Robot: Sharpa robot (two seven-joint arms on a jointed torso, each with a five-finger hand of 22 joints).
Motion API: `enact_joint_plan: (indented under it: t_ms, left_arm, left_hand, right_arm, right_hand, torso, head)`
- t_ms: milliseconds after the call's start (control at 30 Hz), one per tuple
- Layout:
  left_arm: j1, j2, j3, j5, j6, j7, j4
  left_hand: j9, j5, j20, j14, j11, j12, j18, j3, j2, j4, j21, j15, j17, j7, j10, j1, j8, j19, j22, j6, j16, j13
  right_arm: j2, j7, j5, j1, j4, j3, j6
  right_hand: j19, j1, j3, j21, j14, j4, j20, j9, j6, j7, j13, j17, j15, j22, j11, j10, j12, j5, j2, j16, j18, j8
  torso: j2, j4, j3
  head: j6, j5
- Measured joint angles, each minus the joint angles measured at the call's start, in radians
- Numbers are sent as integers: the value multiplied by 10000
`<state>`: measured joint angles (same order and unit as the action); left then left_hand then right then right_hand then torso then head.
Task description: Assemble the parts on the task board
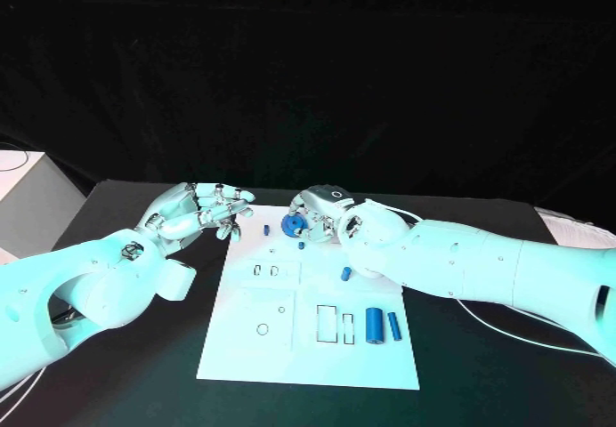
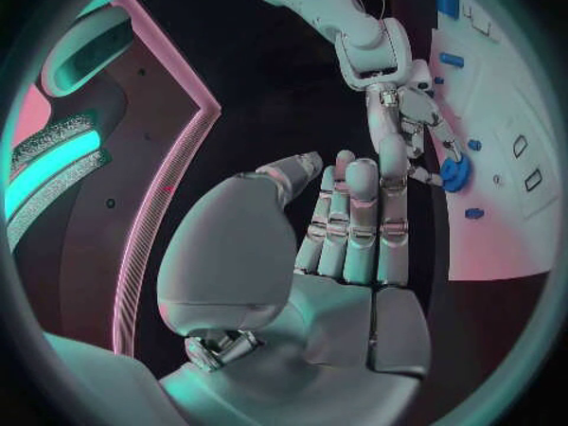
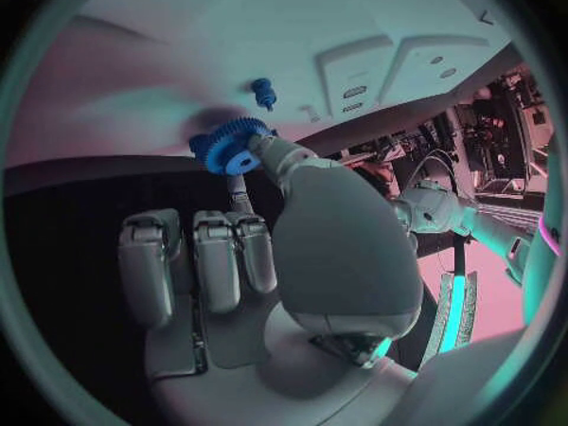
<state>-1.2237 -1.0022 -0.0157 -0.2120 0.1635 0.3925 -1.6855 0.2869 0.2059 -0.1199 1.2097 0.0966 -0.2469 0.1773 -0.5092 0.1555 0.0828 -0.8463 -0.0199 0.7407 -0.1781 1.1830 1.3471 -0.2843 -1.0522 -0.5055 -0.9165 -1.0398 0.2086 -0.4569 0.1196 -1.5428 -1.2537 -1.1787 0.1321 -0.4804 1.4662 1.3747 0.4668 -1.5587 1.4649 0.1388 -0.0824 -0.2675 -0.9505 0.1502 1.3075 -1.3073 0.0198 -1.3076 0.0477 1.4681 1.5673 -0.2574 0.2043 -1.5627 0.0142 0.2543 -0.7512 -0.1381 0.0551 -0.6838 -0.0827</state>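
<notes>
Right hand (image 1: 331, 216) pinching blue gear (image 1: 296, 224) over task board (image 1: 308, 356) far edge | left hand (image 1: 199, 212) hovering beside board, fingers loosely curled, holding nothing.

The left hand (image 2: 337, 246) stands empty with fingers loosely curled, while beyond it the right hand (image 2: 408, 128) pinches a blue gear (image 2: 455, 172) beside the white task board (image 2: 503, 95).

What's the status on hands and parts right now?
Right hand pinches the blue gear above the task board. Left hand holds nothing, beside the board's far left corner. Blue cylinders lie on the board. Nothing in the way.
</notes>
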Motion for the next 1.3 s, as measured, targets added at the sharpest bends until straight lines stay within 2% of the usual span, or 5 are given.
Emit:
enact_joint_plan:
  t_ms: [700, 900, 1033, 1100, 1300]
  left_arm:
    - [0, 4, 0, -32, -14, -11, 18]
    - [0, 10, 0, -38, -23, -17, 29]
    - [0, 17, 0, -41, -30, -21, 38]
    - [0, 21, 0, -42, -34, -24, 44]
    - [0, 25, 0, -45, -43, -30, 54]
  left_hand:
    - [-2, 0, 0, 0, 0, 0, 0, 0, 0, 0, 0, 0, -2, 0, 0, 0, 0, 0, 1, 0, 0, -2]
    - [-3, 0, 0, 0, 0, 0, 0, 0, 0, 0, 0, 0, -2, 0, 0, 0, 0, 0, 2, 0, 0, -2]
    - [-4, 0, 0, 0, 0, 1, 1, 0, 0, 0, 0, 0, -3, 0, 0, 0, 0, 0, 2, 0, 0, -3]
    - [-4, 0, 0, 0, 0, 0, -1, 0, 0, 0, 0, 0, -3, 0, 0, 0, 0, 0, 2, 0, 1, -3]
    - [-4, 0, 0, 0, 0, 1, 0, 0, 0, 0, 0, 0, -3, 0, 0, 0, 0, 0, 2, 0, 1, -3]
  right_arm:
    - [238, 89, -48, 99, 282, -8, 138]
    - [284, 185, -61, 108, 365, -4, 150]
    - [303, 223, -62, 105, 404, -8, 175]
    - [304, 229, -56, 102, 428, -9, 223]
    - [283, 221, 19, 119, 458, 6, 420]
  right_hand:
    - [0, -77, 10, 1, 0, -8, 0, -1, -2, -2, -2, -3, -1, 3, 1, 0, 0, 44, 78, 0, 0, 0]
    - [0, -436, 97, 1, 0, 19, -1, -1, -4, -4, 4, -8, -1, -5, 5, -4, 0, 141, 131, 0, 2, 15]
    - [1, -717, 95, 1, 35, 28, -14, -11, 42, -42, 6, -7, -44, -5, 126, -19, -80, 232, 260, 0, 1, 144]
    - [0, -1048, -73, 24, 0, 244, -112, -376, 269, 10, 6, -7, -114, -5, 200, -20, -128, 67, 334, 0, 1, 78]
    - [0, -2052, -961, 40, 32, 1061, -183, -302, 634, 161, 5, -7, -216, -4, 281, -9, -154, -261, 235, 0, 2, -372]
  torso:
    - [4, -12, 11]
    - [5, -8, 12]
    - [5, -8, 12]
    - [5, -8, 12]
    - [6, -2, 11]
  head:
    - [-27, 16]
    - [-16, 14]
    - [-16, 11]
    - [-20, 11]
    - [-31, 16]
